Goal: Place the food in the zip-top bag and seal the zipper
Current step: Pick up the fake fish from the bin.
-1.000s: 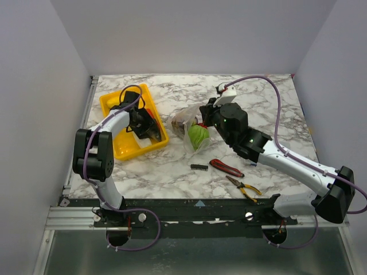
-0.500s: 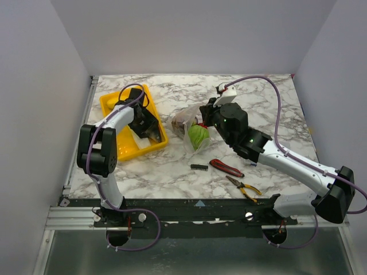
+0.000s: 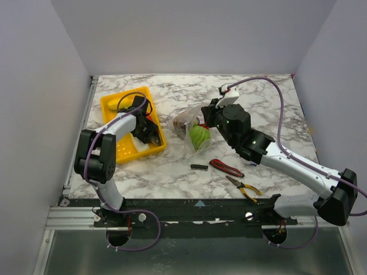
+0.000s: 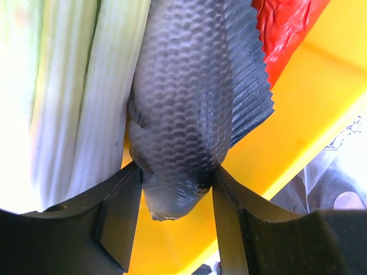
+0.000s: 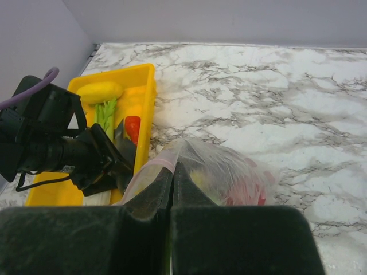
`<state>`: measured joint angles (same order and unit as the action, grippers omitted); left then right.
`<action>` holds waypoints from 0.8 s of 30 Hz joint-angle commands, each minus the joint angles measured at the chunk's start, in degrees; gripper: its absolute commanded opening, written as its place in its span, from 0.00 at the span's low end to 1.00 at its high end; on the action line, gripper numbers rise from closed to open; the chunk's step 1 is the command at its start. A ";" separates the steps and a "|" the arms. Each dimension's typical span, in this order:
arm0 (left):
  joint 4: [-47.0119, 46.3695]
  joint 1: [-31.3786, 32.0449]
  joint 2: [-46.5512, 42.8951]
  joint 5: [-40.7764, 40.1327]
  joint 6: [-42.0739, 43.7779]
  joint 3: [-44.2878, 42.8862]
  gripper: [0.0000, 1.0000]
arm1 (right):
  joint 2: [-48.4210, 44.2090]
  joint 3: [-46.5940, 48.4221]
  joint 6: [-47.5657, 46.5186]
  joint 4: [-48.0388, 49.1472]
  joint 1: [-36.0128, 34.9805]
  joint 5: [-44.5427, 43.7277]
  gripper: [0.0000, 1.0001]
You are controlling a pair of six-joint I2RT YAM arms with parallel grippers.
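Note:
My left gripper [image 3: 150, 133] is inside the yellow tray [image 3: 123, 150]. In the left wrist view it [image 4: 175, 212] is shut on the head end of a dark grey scaly toy fish [image 4: 183, 103]. A green-white leek [image 4: 74, 97] lies beside the fish and a red piece [image 4: 287, 28] lies behind it. My right gripper [image 3: 202, 119] is shut on the mouth edge of the zip-top bag [image 3: 192, 129] at the pinkish zipper [image 5: 157, 165]. It holds the bag [image 5: 229, 172] up. A green round food [image 3: 198, 136] and red pieces sit inside the bag.
The tray [image 5: 143, 86] also holds a yellow piece [image 5: 100, 91] at its far end. Red-handled tools [image 3: 225, 167], yellow-handled pliers [image 3: 243, 188] and a small black part [image 3: 199, 167] lie in front of the bag.
The left gripper has turned and the yellow tray has turned slightly with the gripper in it. The right gripper and the bag have barely moved.

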<state>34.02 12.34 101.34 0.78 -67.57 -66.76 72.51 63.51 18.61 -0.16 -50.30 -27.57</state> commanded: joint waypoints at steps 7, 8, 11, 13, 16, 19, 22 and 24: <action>5.61 1.37 -14.14 -8.76 0.78 2.46 0.16 | -1.01 -0.19 0.54 1.85 -0.28 -0.78 0.00; 5.56 1.37 -15.52 -8.19 1.59 2.72 0.12 | -0.68 -0.14 0.50 1.92 -0.27 -0.87 0.00; 5.72 1.37 -20.52 -5.57 4.46 3.43 0.04 | -0.11 0.26 0.46 2.34 -0.24 -0.74 0.00; 5.45 1.37 -23.61 -3.38 7.18 3.66 0.00 | 0.38 0.52 0.30 2.79 -0.23 -0.95 0.00; 4.88 1.37 -28.91 -0.85 12.69 4.13 0.00 | 1.50 1.11 -0.18 3.81 -0.24 -1.97 0.00; 2.42 1.85 -34.44 8.47 22.43 5.20 0.00 | 3.39 2.80 -1.22 4.46 -0.23 -3.93 0.00; 3.17 3.82 -40.50 16.71 31.64 6.27 0.00 | 5.55 5.05 -2.95 5.19 -0.23 -5.71 0.00; 6.58 6.86 -43.79 18.79 35.37 5.99 0.00 | 6.91 6.60 -4.35 5.57 -0.24 -7.01 0.00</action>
<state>38.28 15.27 63.61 7.99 -46.11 -61.04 77.28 66.02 17.06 1.98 -50.30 -30.00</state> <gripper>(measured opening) 0.481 0.006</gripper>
